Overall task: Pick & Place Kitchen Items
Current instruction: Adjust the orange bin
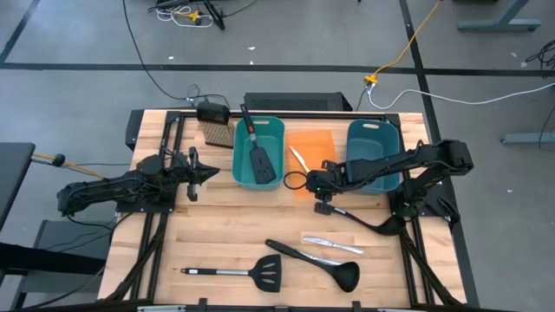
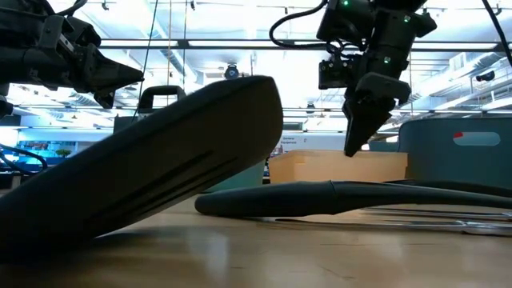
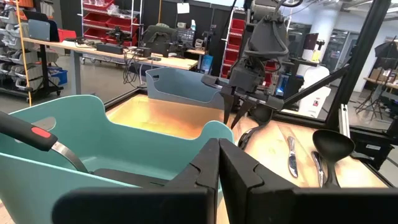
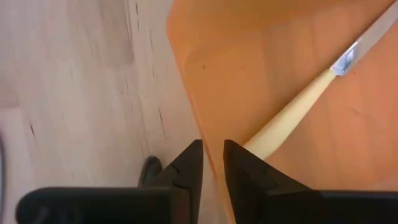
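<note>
The left gripper (image 1: 211, 173) is seen at the left of the table, just beside the left teal bin (image 1: 238, 165), with its fingers drawn nearly together and nothing held between them. In that bin a black slotted spatula with a red-and-black handle (image 1: 257, 147) lies, blade toward the table's front. Behind the bin's left corner a black-handled box grater stands.

Toward the front edge, a steel-handled spatula (image 1: 238, 274) is laid flat, and just right of it a long black ladle (image 1: 316, 263) lies aslant, with slim silver table knives (image 1: 332, 243) just beyond it.

In the middle an orange cutting board (image 1: 321, 139) is set, and a yellow-handled knife (image 4: 292, 115) lies on it (its pale handle points toward the board's front edge). The right gripper (image 1: 301, 181) is poised over that front edge, toward its right corner, its fingers narrowed to a slim gap and empty. A second ladle (image 1: 368, 224) lies right of it on the wood, below the right teal bin (image 1: 386, 139).
</note>
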Robot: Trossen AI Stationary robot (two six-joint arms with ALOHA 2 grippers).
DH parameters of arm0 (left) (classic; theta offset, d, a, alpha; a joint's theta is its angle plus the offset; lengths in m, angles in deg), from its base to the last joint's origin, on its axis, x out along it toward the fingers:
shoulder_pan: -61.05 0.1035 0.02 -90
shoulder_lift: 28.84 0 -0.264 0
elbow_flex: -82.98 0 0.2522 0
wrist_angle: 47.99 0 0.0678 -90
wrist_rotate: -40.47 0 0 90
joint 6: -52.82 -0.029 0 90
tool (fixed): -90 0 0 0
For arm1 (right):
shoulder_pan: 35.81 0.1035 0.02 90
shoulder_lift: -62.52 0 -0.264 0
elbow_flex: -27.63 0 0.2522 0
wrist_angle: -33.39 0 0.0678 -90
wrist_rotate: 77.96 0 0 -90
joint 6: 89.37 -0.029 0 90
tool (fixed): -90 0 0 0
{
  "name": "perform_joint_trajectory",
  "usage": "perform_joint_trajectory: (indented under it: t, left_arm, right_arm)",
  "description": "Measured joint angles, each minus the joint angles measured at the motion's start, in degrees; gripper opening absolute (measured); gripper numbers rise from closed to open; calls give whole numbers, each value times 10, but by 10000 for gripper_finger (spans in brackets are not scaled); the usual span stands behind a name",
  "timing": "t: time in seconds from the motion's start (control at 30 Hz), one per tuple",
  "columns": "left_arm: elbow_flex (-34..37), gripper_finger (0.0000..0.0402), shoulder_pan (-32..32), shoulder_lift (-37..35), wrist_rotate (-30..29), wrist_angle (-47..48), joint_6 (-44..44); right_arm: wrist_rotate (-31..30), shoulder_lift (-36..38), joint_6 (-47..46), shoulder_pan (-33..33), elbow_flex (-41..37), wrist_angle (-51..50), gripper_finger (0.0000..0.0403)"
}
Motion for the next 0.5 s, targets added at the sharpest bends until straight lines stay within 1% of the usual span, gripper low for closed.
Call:
perform_joint_trajectory:
  t: [0.17, 0.33, 0.43, 0.5]
  left_arm:
    - [0, 14, 0, 0, 0, 0, 0]
    - [0, 14, 0, 0, 0, 0, 0]
    - [0, 14, 0, 0, 0, 0, 0]
    - [0, 14, 0, 0, 0, 0, 0]
  right_arm:
    - [9, 0, -12, 0, 0, 43, 64]
    - [7, 0, -9, 0, 0, 50, 66]
    - [-9, 0, 5, 3, 2, 46, 75]
    - [-23, 0, 14, 4, 8, 38, 90]
